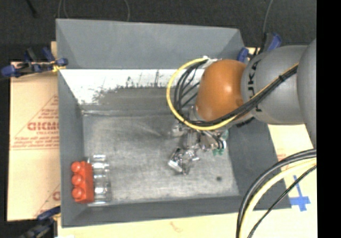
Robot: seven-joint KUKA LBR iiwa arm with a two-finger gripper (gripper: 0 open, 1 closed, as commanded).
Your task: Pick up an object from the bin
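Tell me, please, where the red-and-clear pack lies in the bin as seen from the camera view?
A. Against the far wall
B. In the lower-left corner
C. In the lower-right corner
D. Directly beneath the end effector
B: the red-and-clear pack sits in the lower-left corner of the bin floor, well apart from the end effector, which is right of centre.
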